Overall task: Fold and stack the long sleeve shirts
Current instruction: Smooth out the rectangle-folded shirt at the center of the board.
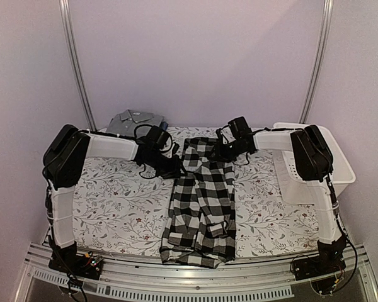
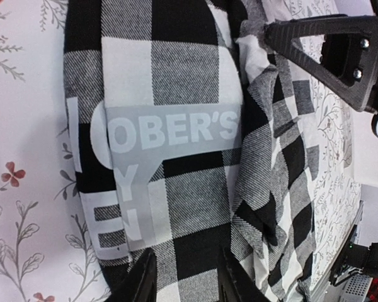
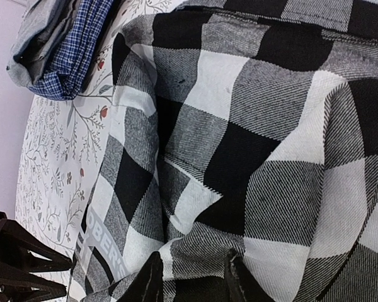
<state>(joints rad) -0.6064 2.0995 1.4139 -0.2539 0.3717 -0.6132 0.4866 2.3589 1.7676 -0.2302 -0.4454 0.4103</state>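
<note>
site: table (image 1: 113, 207) under a floral cover, both arms reaching toward its far edge.
checked shirt (image 1: 200, 201): lies at the middle of the table as 1 long narrow strip, sides and sleeves turned in. it runs from near the far edge down to the near edge, where its hem hangs just over.
grey shirt (image 1: 133, 119): folded, collar up, at the far left corner.
blue shirt (image 3: 82, 44): folded, directly under the grey one, its edge showing.
white basket (image 1: 340, 170): at the right edge, apart from all 3 shirts.
left gripper (image 2: 186, 264): at the far left end of the checked strip. jaws part-way apart with checked cloth in the gap; cannot tell whether the cloth is pinched or only straddled.
right gripper (image 3: 194, 264): at the far right end of the same strip. same reading: a gap, cloth in it, hold not certain.
done, by my reading: 2 shirts folded and stacked; the third folded lengthwise.
left, by my reading: fold the strip crosswise from the far end, then set it on the stack at the far left corner.
watch: turned-in sleeves look loose and may slip out when lifted.
</note>
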